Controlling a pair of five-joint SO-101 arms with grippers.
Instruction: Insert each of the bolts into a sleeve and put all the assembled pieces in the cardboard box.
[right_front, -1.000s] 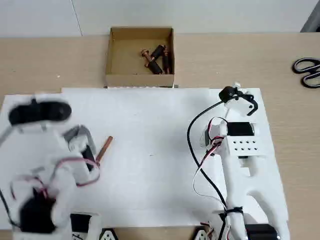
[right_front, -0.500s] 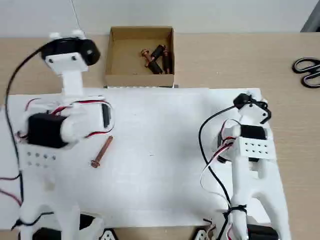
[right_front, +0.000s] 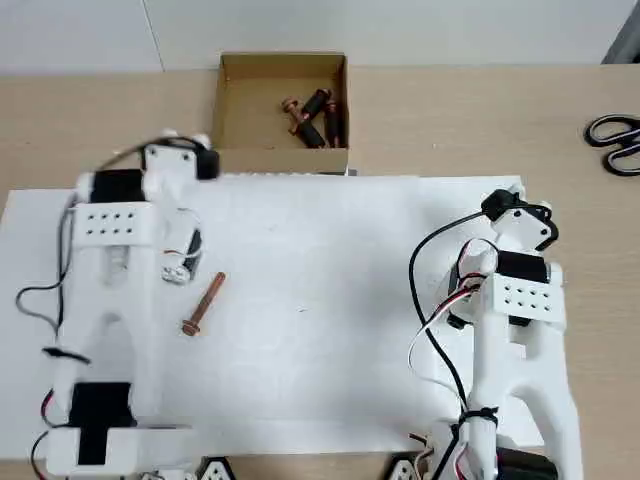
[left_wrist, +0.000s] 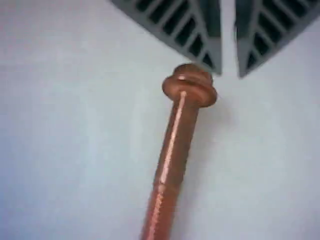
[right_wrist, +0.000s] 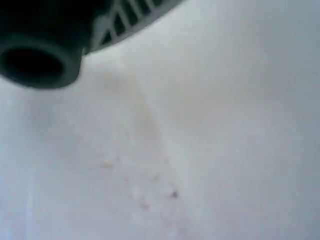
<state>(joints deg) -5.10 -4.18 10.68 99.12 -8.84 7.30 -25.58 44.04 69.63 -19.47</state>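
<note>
Right, left arm (right_front: 112, 270) first: a second ago it sat folded low at 8 o'clock of the white paper sheet (right_front: 330, 260). Half a second ago it was swung up tall beside the box, and now it's back down over the sheet's 9 o'clock side. The copper flanged bolt (right_front: 203, 303) hasn't budged through all that. It lies flat on the sheet, head toward 7 o'clock, thread end toward 1 o'clock, just at 3 o'clock of the arm. So no grasp yet; I'd call this lining up for the pick, with insertion not yet done.

On the left gripper (left_wrist: 228, 67) the grey ribbed fingers (left_wrist: 195, 35) are set narrow, with a thin gap and nothing in it. The bolt head sits just beside the fingertips, about touching one, outside the gap.

The open brown cardboard box (right_front: 250, 125) at 12 o'clock of the sheet already holds assembled bolt-and-sleeve pieces (right_front: 315, 118).

The right arm (right_front: 512, 300) has drifted slightly toward 4 o'clock and sits at the sheet's 3 o'clock edge. The right gripper (right_wrist: 100, 30) looks clamped on a dark tubular sleeve (right_wrist: 40, 62), bore showing — well apart from the bolt.

Black-handled scissors (right_front: 615, 143) lie at 2 o'clock on the wooden table (right_front: 450, 120), not involved.
</note>
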